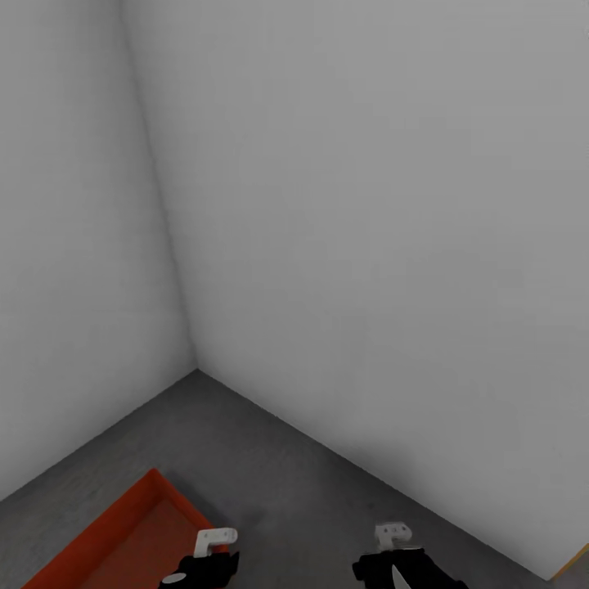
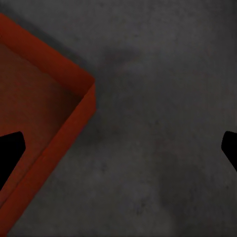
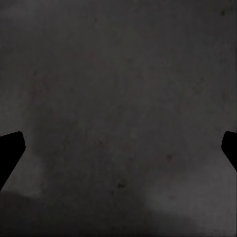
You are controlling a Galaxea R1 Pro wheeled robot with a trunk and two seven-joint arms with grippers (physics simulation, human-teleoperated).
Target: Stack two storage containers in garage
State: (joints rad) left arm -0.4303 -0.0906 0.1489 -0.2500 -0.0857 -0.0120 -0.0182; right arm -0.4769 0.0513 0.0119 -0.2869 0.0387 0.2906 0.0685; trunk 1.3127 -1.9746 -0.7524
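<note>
Orange bin [image 1: 123, 544] sitting on grey garage floor [image 1: 270, 458] near wall corner. Both grippers' fingers [image 2: 11, 150] spreading open, empty. Bin likely light, stiff; gripping thin wall rim seeming best.

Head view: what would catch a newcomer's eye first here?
The orange-red bin sits on the dark grey floor at lower left, near a corner of pale walls. The left end effector hangs open over the floor just off the bin's corner.
</note>
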